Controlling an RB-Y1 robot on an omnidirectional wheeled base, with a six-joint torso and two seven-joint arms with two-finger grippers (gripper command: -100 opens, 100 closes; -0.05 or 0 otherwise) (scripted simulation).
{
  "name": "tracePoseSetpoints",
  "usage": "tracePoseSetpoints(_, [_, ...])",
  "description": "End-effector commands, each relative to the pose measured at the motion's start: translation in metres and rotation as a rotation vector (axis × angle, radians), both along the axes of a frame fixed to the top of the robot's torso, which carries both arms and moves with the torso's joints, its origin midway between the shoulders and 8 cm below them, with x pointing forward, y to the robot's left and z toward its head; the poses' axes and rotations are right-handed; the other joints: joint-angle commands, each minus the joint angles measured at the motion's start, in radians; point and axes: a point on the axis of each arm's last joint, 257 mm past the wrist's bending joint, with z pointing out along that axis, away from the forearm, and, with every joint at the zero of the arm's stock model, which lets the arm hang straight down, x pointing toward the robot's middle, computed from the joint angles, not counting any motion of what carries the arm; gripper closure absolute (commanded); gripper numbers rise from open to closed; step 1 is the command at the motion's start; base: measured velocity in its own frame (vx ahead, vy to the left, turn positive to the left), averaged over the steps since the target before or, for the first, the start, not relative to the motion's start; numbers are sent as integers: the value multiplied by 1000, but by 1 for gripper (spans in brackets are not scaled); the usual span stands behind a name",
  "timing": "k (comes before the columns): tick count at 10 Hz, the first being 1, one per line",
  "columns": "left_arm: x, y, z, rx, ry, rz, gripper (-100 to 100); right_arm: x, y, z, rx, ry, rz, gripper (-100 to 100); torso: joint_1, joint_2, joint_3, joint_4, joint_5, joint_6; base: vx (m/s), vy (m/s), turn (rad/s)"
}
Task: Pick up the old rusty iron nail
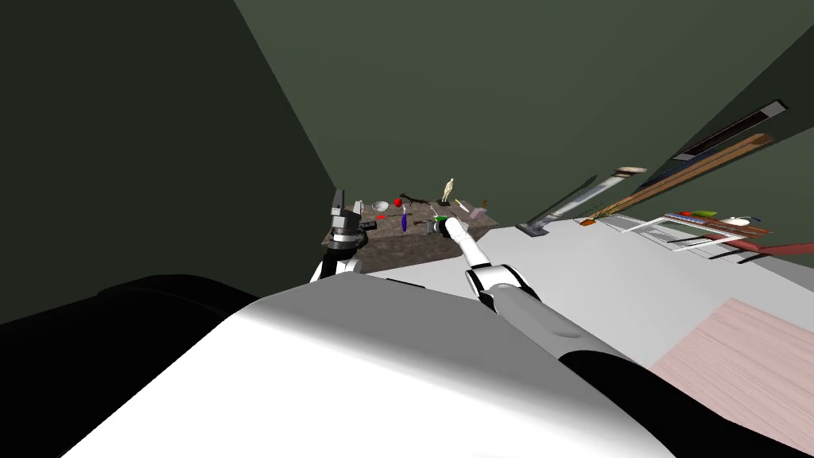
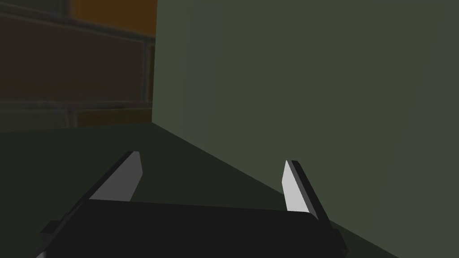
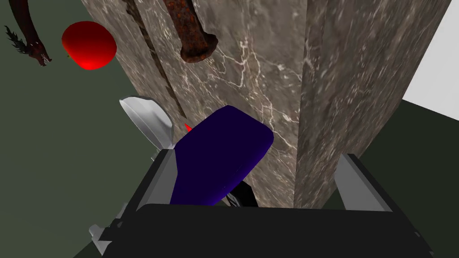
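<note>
The rusty nail (image 3: 192,38) lies on the brown marbled tabletop (image 3: 278,67), its flat head toward my right gripper (image 3: 257,183) and still some way beyond the fingertips. That gripper is open. A dark purple object (image 3: 219,163) sits close between its fingers (image 3: 158,181), against the one nearer the silver bowl; it is not squeezed. In the head view the right gripper (image 1: 436,226) reaches over the table's (image 1: 405,246) near side. My left gripper (image 1: 340,200) is raised at the table's left edge, open and holding nothing.
A red ball (image 3: 88,45), a silver bowl (image 3: 150,118) and a dark spiky figure (image 3: 27,33) lie near the nail. The head view shows a pale statuette (image 1: 448,189) and other small items at the back. Dark green walls close the corner behind the table.
</note>
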Motion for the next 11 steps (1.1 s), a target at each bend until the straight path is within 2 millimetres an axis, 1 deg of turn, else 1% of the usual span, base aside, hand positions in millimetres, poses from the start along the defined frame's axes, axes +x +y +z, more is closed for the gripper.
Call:
tracePoseSetpoints(1, [0,0,0,0,0,0,0,2,-15,-8,-53,6,-10,-100,0,0,0,0,0,0,80,67,61])
tracePoseSetpoints(2, [0,0,0,0,0,0,0,6,-36,-16,-117,26,-27,-100,-2,1,1,0,0,1,91,55,117])
tracePoseSetpoints(3, [0,0,0,0,0,0,0,6,-38,-17,-127,23,-28,-100,-3,1,0,0,0,0,80,43,49])
tracePoseSetpoints(5, [0,0,0,0,0,0,0,11,-81,-31,-245,61,-64,-100,-1,1,0,0,0,0,116,98,134])
tracePoseSetpoints(6, [0,0,0,0,0,0,0,12,-83,-32,-255,58,-66,-100,1,-2,-1,0,0,0,131,68,42])
tracePoseSetpoints(7, [0,0,0,0,0,0,0,13,-104,-37,-309,76,-85,-100,-1,-1,-1,0,0,1,109,60,79])
tracePoseSetpoints(9, [0,0,0,0,0,0,0,13,-139,-45,-394,109,-118,-100,-2,-2,-1,0,0,0,140,74,124])
tracePoseSetpoints(10, [0,0,0,0,0,0,0,13,-139,-45,-394,109,-118,-100,-1,-2,-1,-1,0,1,96,49,35])
tracePoseSetpoints(11, [0,0,0,0,0,0,0,12,-152,-48,-426,124,-131,-100,-3,0,0,0,0,1,74,50,74])
